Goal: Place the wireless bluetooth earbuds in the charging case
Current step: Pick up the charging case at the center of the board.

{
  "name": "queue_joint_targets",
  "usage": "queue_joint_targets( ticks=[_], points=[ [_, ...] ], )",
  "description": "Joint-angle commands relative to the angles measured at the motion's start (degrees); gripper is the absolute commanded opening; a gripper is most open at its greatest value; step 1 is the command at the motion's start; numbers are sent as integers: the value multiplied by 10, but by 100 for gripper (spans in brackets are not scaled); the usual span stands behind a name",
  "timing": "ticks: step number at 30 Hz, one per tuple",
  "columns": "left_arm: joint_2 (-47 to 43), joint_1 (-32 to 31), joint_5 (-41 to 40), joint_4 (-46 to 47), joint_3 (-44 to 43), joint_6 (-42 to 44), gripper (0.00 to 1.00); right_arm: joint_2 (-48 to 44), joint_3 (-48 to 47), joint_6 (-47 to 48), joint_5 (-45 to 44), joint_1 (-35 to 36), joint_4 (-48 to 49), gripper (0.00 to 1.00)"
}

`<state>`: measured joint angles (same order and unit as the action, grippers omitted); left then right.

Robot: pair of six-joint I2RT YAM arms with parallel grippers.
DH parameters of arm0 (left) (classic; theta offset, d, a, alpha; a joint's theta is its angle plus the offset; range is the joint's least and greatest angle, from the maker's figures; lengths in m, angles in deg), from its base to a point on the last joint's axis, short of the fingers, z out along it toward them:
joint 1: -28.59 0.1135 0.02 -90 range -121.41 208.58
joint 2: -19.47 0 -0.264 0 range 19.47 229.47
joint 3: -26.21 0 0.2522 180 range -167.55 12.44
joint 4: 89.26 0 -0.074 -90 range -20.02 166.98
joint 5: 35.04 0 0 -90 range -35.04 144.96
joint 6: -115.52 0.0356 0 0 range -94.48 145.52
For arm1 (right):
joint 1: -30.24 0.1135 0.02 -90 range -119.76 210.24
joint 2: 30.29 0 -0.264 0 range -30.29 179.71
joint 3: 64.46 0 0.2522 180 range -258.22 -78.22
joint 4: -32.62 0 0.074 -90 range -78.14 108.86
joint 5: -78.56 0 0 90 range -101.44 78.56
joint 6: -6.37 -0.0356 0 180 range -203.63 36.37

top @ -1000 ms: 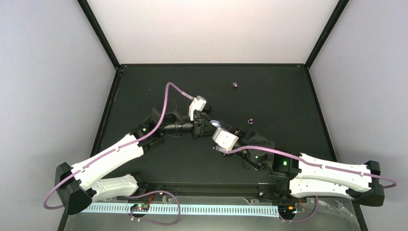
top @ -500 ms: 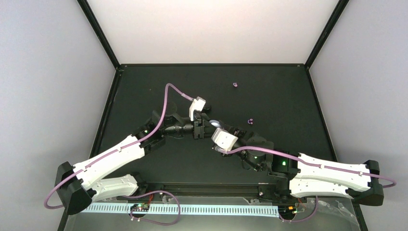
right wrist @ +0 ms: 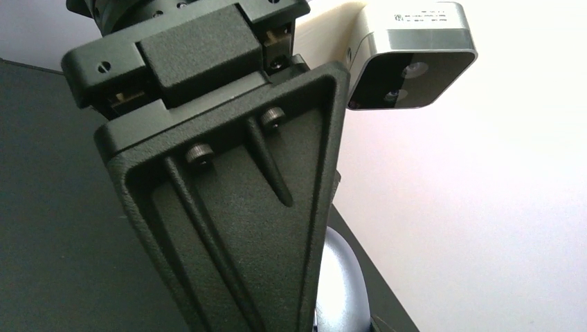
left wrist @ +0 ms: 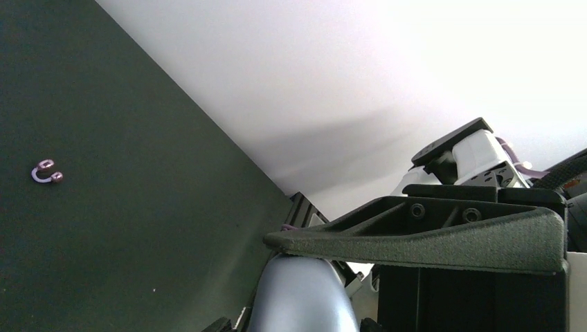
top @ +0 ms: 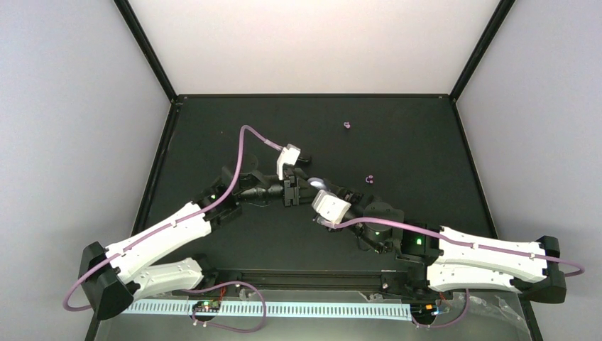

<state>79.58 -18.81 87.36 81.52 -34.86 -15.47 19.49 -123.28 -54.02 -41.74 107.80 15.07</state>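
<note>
Since 1 second ago the left arm has drawn back a little toward its own side, and its white wrist camera [top: 287, 158] now sits slightly lower and further left. The right arm, the case and both loose buds lie where they were.

The left gripper [top: 304, 186] and the right gripper [top: 325, 192] meet tip to tip near the middle of the black table [top: 213, 142]. The charging case [top: 317, 183] sits between them, showing from above only as a pale spot. From that height I cannot tell whether either gripper is spread or pinching the case.

In the left wrist view 1 black finger [left wrist: 415, 235] lies across the rounded grey shell of the case, and its tip seems to rest on the shell. No opposing finger shows, so the grip stays unclear.

In the right wrist view 1 ribbed black finger [right wrist: 228, 207] with 2 screws fills most of the frame. The case's grey dome peeks out past its lower edge, touching or just beside it; I cannot tell which.

Neither bud is in the case. The near earbud [top: 369, 179] lies on the table to the right of the grippers, apart from them. The far earbud [top: 346, 126] lies well apart, toward the back edge. The left wrist view also catches 1 earbud [left wrist: 47, 171], a small purple curl on the table, well clear of the finger.
</note>
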Motion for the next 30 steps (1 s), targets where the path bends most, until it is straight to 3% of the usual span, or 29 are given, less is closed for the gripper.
queue_joint_targets(
  ticks=[1, 7, 12, 18, 24, 30],
  points=[
    [-17, -6, 8, -8, 4, -6, 48, -12, -2, -2, -17, -1, 27, 31],
    [-22, -6, -4, -6, 6, -18, 44, -15, -2, -5, -17, -2, 29, 32],
    [-26, -3, -8, 1, 12, -24, 33, -16, -1, -5, -22, -1, 31, 31],
    [-28, -2, -7, 11, 14, -28, 31, -15, 0, -6, -19, -1, 31, 32],
    [-29, -3, -5, 24, 14, -28, 13, -11, -4, -13, -10, -1, 25, 32],
    [-31, -3, -7, 35, 14, -22, 2, -11, -10, -26, 3, -1, 14, 37]
  ],
)
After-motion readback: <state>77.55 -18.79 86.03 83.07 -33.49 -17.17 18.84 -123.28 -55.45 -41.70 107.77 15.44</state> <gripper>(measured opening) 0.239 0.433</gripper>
